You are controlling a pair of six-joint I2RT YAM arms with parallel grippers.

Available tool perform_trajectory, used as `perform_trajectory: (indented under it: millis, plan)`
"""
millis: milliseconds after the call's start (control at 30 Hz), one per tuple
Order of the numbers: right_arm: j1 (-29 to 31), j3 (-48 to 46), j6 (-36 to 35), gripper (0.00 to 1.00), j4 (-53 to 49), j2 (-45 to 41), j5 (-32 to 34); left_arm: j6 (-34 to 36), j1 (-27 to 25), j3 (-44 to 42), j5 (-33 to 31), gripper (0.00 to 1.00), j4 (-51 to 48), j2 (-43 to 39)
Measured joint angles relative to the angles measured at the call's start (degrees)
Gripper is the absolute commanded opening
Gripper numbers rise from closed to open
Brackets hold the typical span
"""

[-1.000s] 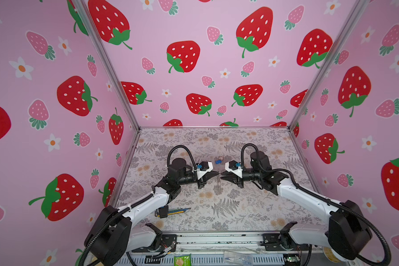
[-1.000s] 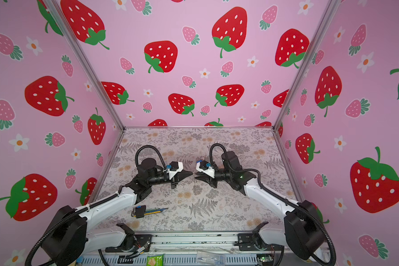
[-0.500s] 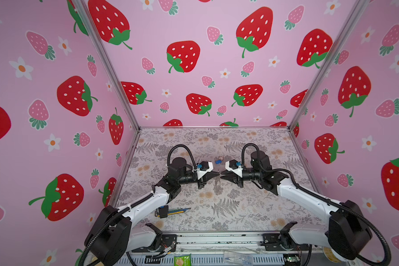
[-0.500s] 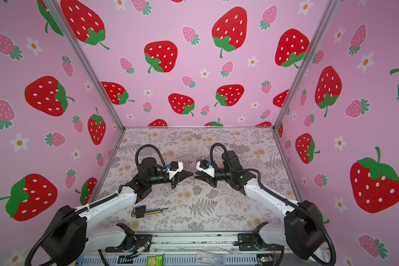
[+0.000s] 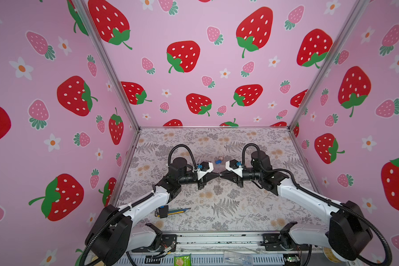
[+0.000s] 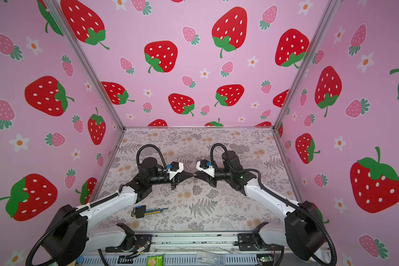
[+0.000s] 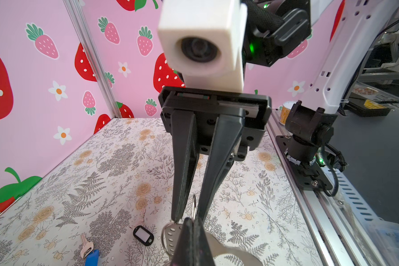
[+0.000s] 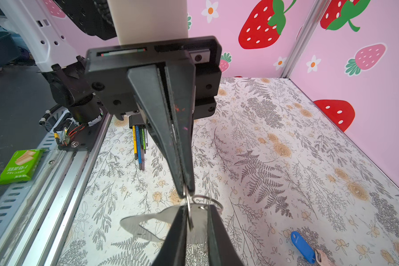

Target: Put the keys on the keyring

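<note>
Both grippers meet tip to tip above the middle of the table. My left gripper (image 5: 217, 175) is shut on an upright metal ring (image 8: 189, 213) of the keyring (image 8: 148, 216), a flat grey-brown holder with an oval cut-out that hangs from it. My right gripper (image 8: 196, 207) is open by a narrow gap. Its fingers stand on either side of that ring, over the holder's ring edge. Another ring (image 8: 213, 200) hangs beside them. The keys lie on the table farther back. One has a blue tag (image 7: 91, 254), the other a black-rimmed white tag (image 7: 143, 235).
A hex-key bundle (image 5: 168, 210) in a black and blue holder lies near the front left, by the left arm. A metal rail (image 8: 62, 175) runs along the table's front edge, with a green packet (image 8: 19, 165) beyond it. Pink strawberry walls close three sides.
My right gripper has risen slightly, and its jaws have narrowed a little. The left gripper stays shut on the ring.
</note>
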Motion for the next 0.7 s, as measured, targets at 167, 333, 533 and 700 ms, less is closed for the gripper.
perform_trajectory:
  millis: [167, 333, 533, 700]
  plan:
    - [0.0, 0.0, 0.3, 0.11, 0.1, 0.0, -0.7, 0.0, 0.0, 0.2, 0.0, 0.0, 0.0, 0.0]
    - [0.0, -0.2, 0.6, 0.09, 0.4, 0.0, -1.2, 0.4, 0.0, 0.2, 0.0, 0.0, -0.1, 0.0]
    - [0.0, -0.5, 1.0, 0.05, 0.5, -0.1, -1.6, 1.5, 0.0, 0.5, 0.0, 0.14, -1.0, 0.0]
    - [0.0, -0.9, 1.0, 0.04, 0.5, -0.2, -1.2, 2.9, 0.0, 1.0, -0.5, 0.26, -3.5, 0.0]
